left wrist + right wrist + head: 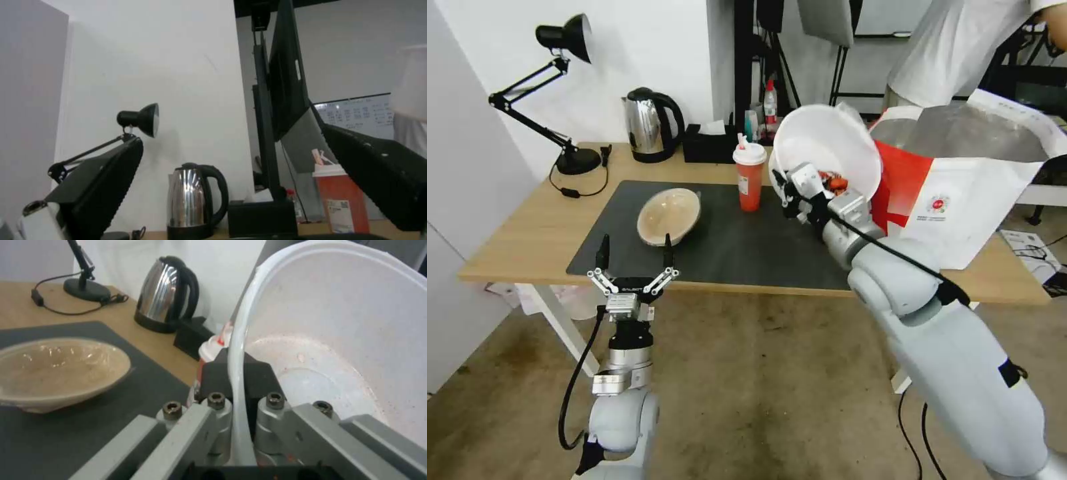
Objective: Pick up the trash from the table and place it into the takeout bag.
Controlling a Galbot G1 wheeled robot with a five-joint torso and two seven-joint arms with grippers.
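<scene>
— While the table (540, 227) carries the mat (740, 247), where does the bag (960, 193) stand?
— At the table's right end, mouth open upward, foil lining showing, logo facing the robot.

— And the white bowl (827, 143)?
— Lifted off the table, just left of the bag's mouth and above its near corner. It is tipped steeply on edge, its opening turned toward the robot, with red scraps (834, 181) low inside.

— How does the right gripper (792, 190) hold it?
— By the rim. In the right wrist view the rim (236, 380) runs straight between the two fingers (216, 373), one outside the wall and one inside, pinched tight on it.

— The beige bowl (668, 215)?
— On the mat's left part, tilted, its long axis running near-left to far-right.

— The cup (750, 177)?
— Upright on the mat, lid on, between the beige bowl and the white one.

— The left gripper (634, 257)?
— Just off the table's near edge, in front of the beige bowl, pointing up, fingers spread wide, holding nothing.
</scene>
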